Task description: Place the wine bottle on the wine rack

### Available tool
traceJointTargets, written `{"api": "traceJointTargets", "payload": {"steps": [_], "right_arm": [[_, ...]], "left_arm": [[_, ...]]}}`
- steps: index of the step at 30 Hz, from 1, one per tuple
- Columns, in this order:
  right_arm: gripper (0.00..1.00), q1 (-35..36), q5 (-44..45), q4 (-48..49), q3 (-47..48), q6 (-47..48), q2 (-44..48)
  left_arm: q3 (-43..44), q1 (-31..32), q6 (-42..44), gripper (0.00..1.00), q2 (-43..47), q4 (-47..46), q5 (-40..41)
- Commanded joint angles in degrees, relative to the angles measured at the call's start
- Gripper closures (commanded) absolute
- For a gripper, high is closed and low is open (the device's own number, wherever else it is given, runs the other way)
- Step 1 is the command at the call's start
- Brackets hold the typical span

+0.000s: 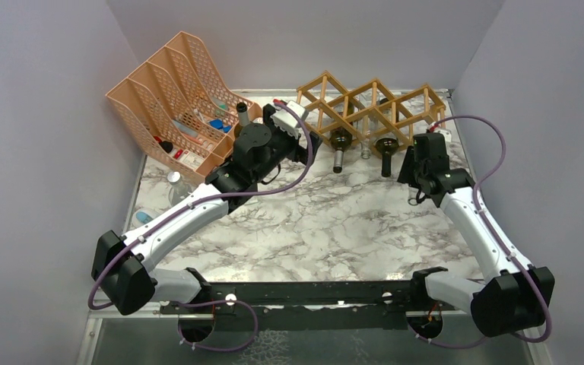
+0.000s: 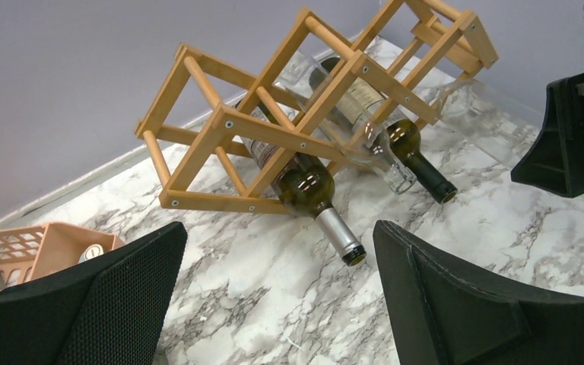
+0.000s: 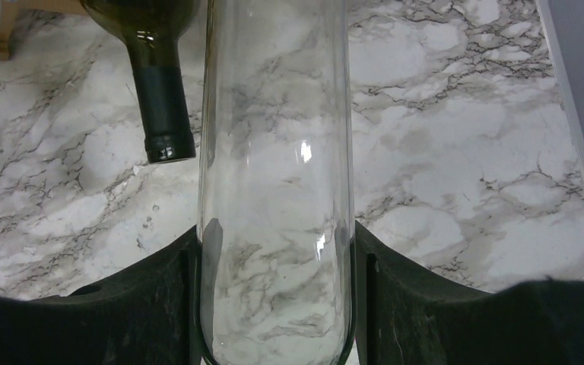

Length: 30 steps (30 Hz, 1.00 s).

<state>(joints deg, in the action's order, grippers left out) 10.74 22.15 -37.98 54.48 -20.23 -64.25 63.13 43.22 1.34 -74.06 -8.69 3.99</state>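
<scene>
The wooden wine rack (image 1: 372,106) stands at the back, right of centre; it also shows in the left wrist view (image 2: 220,129). Three bottles lie in it, necks toward me: a dark one with a silver cap (image 2: 315,198), a clear one (image 2: 384,163) and a dark one with a black neck (image 2: 418,160). My right gripper (image 3: 275,236) is shut on a clear glass wine bottle (image 3: 274,152), at the rack's right end (image 1: 424,163). My left gripper (image 2: 277,232) is open and empty, in front of the rack's left end (image 1: 308,144).
A peach mesh file organizer (image 1: 175,99) with small items stands at the back left, a dark bottle (image 1: 242,114) upright beside it. A clear bottle (image 1: 173,179) stands on the marble table (image 1: 334,220) near the left edge. Walls close in the back and both sides.
</scene>
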Motion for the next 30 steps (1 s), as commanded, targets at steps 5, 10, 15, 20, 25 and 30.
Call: {"api": "traceJointTargets", "payload": {"steps": [5,10,15,20,25,30], "right_arm": [[0.88,-0.78,-1.14,10.56,0.98,1.78,0.05],[0.88,-0.73,-0.63,11.52,0.83,2.89,2.03],[0.88,-0.72,-1.22,11.9,1.79,3.38,2.54],[0.89,-0.72,-1.88,14.39,1.0,5.09,1.65],[0.89,-0.95,-1.43,22.73,0.35,8.85,-1.5],[0.89,-1.32,-2.64,29.74,1.99,14.19,-6.32]], "left_arm": [[1.95,-0.07,0.25,0.01,1.51,3.51,3.0],[1.79,-0.07,0.13,0.01,1.48,3.02,2.29],[1.35,-0.11,-0.03,0.01,1.52,2.62,1.64],[0.62,-0.07,-0.03,0.01,1.73,2.36,1.59],[0.15,-0.07,-0.26,0.01,1.49,1.91,1.21],[0.11,-0.12,-0.72,0.01,1.03,1.79,0.55]]}}
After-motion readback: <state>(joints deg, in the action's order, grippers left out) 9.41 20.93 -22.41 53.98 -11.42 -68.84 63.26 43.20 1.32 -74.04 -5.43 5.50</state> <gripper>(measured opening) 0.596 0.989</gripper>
